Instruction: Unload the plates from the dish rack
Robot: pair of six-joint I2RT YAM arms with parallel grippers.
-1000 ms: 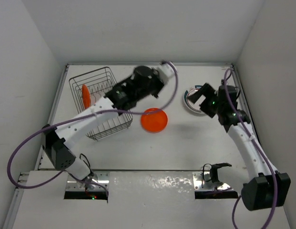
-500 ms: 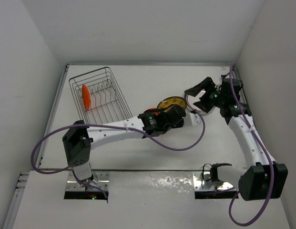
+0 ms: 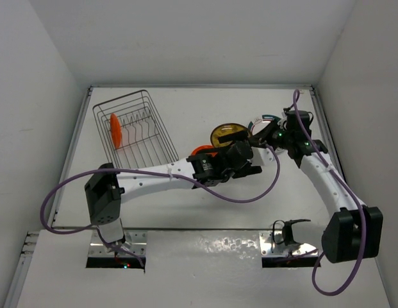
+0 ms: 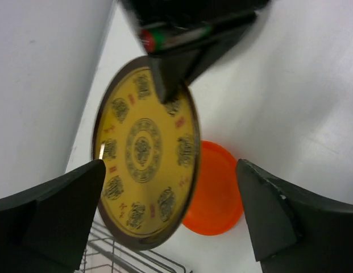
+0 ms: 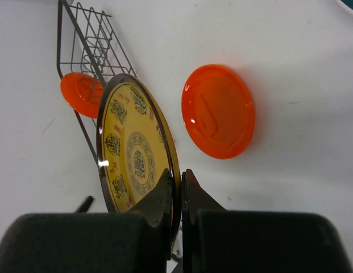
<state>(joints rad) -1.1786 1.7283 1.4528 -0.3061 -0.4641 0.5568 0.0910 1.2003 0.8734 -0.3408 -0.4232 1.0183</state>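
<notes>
Edgewise, the yellow plate (image 5: 136, 165) sits pinched between the right jaws.

Overhead; wrist close-ups sharing yellow plate (image 4: 143, 151)

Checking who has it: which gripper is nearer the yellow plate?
Right. The right gripper grips the yellow plate by its rim; the left gripper flanks it, jaws open.

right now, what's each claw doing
Left claw: open, with a finger on either side of the yellow plate, not gripping it.
Right claw: closed on the yellow plate's rim.
</notes>
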